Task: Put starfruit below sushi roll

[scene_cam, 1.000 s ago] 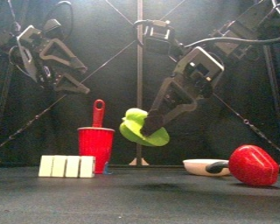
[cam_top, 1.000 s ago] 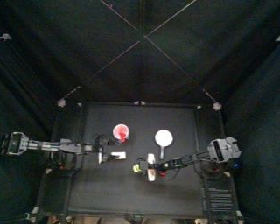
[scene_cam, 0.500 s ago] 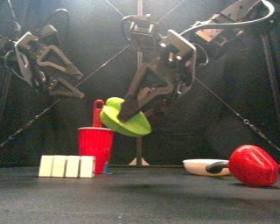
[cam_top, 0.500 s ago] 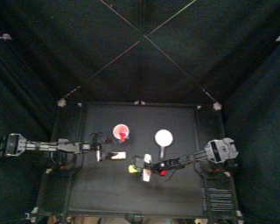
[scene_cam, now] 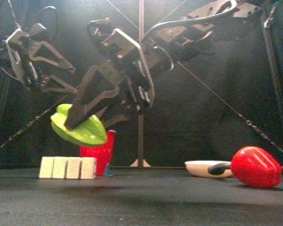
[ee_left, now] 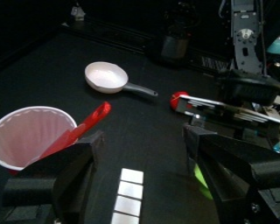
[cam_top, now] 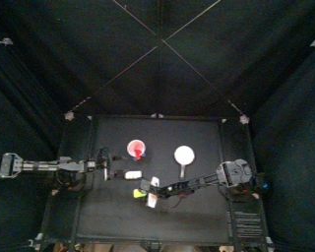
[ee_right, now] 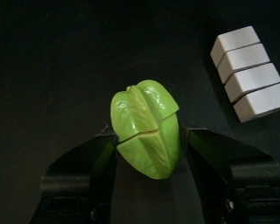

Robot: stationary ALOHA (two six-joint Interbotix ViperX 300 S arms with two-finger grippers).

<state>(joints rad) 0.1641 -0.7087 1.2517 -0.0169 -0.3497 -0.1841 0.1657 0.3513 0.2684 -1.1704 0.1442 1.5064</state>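
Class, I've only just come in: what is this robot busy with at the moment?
The right end effector grips the yellow-green ribbed toy starfruit and holds it in the air above the black table, close to the sushi roll, a row of small white blocks. The left end effector hangs open and empty nearby, to the left of the red cup. The starfruit has not been set down.
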